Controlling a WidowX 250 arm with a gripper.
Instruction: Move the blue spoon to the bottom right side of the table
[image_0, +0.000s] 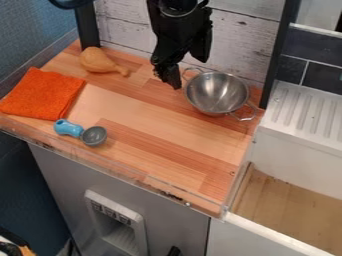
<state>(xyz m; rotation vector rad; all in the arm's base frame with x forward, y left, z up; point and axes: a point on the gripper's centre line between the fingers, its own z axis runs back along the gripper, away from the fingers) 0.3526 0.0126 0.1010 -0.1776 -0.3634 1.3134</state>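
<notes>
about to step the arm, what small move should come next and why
Probably swing the open gripper toward the view's lower left, over the spoon: it hangs empty beside the metal bowl, while the spoon lies near the cloth.

Seen from the middle of the view, a square-cornered, bright orange cloth (43, 95) lies flat at ten o'clock, and a tan toy drumstick (97, 60) lies at eleven, its narrow end pointing to four. A round, silvery metal bowl (217, 93) with two loop handles sits between one and two o'clock. A white, ridged drainboard (307, 112) is at three, with dark rectangular wall tiles (322, 76) beyond it at two.
</notes>
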